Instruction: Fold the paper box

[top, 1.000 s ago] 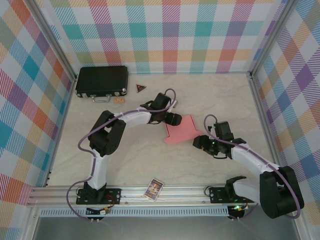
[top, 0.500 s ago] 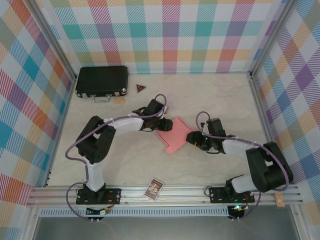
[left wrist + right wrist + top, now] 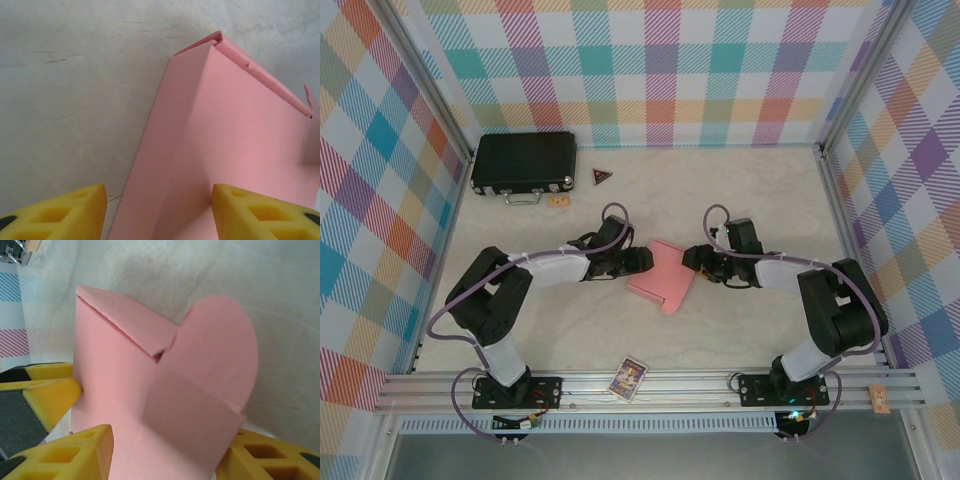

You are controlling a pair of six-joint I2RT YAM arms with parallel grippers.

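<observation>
The pink paper box (image 3: 660, 277) lies mid-table, partly folded, with its panels raised. My left gripper (image 3: 640, 262) meets it from the left and my right gripper (image 3: 691, 262) from the right. In the left wrist view the yellow fingers (image 3: 55, 215) straddle a creased corner of the box (image 3: 235, 130), and the gripper (image 3: 160, 212) is partly open. In the right wrist view the box (image 3: 120, 370) shows a rounded flap on top and fills the gap of the right gripper (image 3: 167, 455), which is partly open. The left gripper's finger (image 3: 52, 392) is at the box's left side.
A black hard case (image 3: 523, 162) with latches stands at the back left. A small dark triangular piece (image 3: 602, 177) and a small tan piece (image 3: 558, 201) lie near it. A picture card (image 3: 630, 377) rests on the front rail. Plaid walls enclose the table.
Both grippers have closed in on the box from either side. The box has shifted left and a little nearer, and its panels stand more upright than before.
</observation>
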